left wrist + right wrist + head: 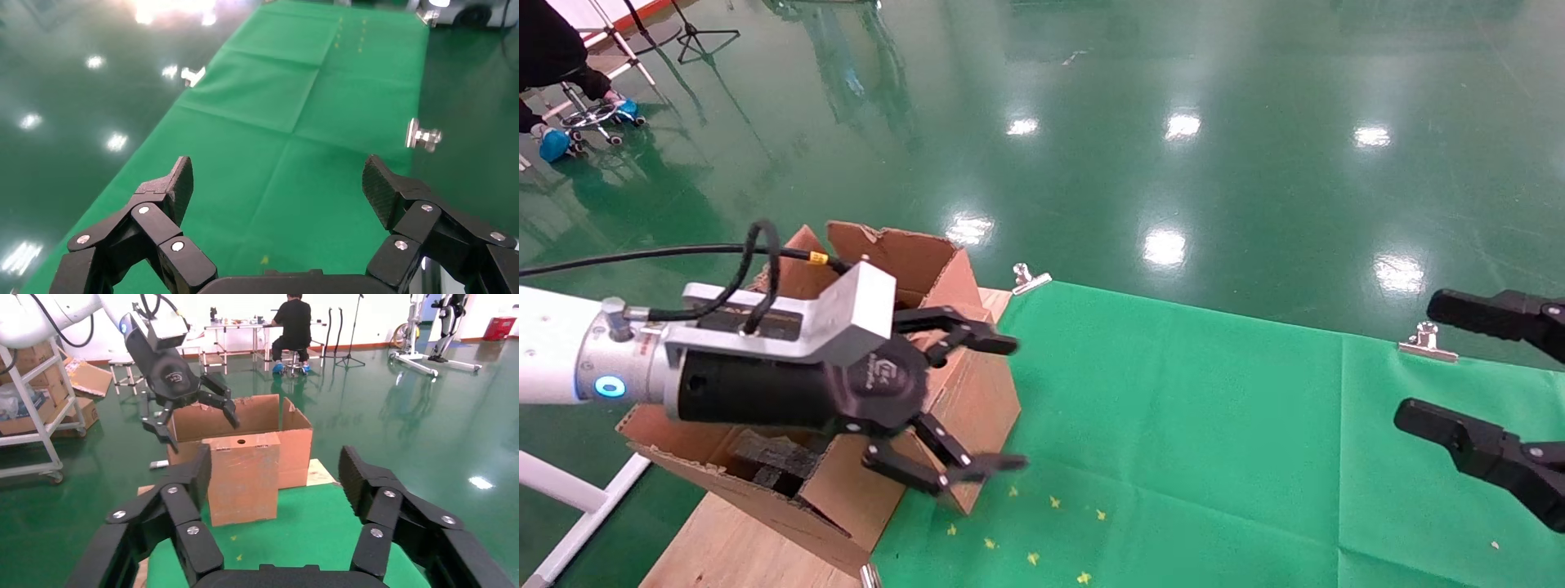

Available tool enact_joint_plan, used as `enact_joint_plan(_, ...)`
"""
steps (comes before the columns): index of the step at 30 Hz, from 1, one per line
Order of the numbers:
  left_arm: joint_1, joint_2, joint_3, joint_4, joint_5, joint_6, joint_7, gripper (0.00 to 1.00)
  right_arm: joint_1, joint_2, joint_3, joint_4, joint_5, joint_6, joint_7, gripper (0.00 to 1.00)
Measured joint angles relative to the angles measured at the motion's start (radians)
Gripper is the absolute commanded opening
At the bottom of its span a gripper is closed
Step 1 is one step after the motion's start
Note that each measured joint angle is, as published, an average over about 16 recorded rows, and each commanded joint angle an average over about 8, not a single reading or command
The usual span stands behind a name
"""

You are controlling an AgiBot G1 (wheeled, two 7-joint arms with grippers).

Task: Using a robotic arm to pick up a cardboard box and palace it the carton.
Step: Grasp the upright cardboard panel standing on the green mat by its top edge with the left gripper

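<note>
Both my grippers are spread wide and empty. My left gripper (997, 404) hangs over the carton (977, 392) at the green cloth's (1214, 425) edge; my right gripper (1459, 367) hovers well apart. A small cardboard box stands beside the carton.

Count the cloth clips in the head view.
3: one clip far edge beside the carton, one far edge by the right gripper, one near edge. Others may be hidden.

The robotic arm (764, 359) is white with a silver wrist block, and its black jaws stand wide apart with nothing between them, above the carton (964, 400). The carton is large, brown and corrugated, with ragged flaps, and it stands open at the bench's left end. The cardboard box stands beside the carton.
</note>
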Motion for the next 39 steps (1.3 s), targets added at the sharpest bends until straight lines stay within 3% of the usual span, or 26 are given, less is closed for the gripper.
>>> enact_joint_plan(6,-0.058,0.005,0.042,-0.008,0.167,-0.072,-0.123,1.0,0.0,0.0,0.0,0.0,0.0,0.0,0.0,0.0)
enact_joint_plan(12,-0.147,0.035,0.102,-0.024,0.371,-0.117,-0.332,1.0,0.0,0.0,0.0,0.0,0.0,0.0,0.0,0.0)
enact_joint_plan(17,-0.214,0.07,0.152,-0.033,0.504,-0.103,-0.534,1.0,0.0,0.0,0.0,0.0,0.0,0.0,0.0,0.0)
enact_joint_plan(24,-0.258,0.107,0.201,-0.037,0.606,-0.058,-0.744,1.0,0.0,0.0,0.0,0.0,0.0,0.0,0.0,0.0)
enact_joint_plan(29,-0.257,0.124,0.224,-0.04,0.647,-0.045,-0.821,1.0,0.0,0.0,0.0,0.0,0.0,0.0,0.0,0.0)
enact_joint_plan(37,-0.239,0.139,0.246,-0.041,0.683,-0.048,-0.839,1.0,0.0,0.0,0.0,0.0,0.0,0.0,0.0,0.0)
enact_joint_plan(38,-0.237,0.14,0.248,-0.041,0.686,-0.048,-0.839,1.0,0.0,0.0,0.0,0.0,0.0,0.0,0.0,0.05)
enact_joint_plan(39,-0.235,0.141,0.25,-0.041,0.689,-0.049,-0.839,1.0,0.0,0.0,0.0,0.0,0.0,0.0,0.0,0.18)
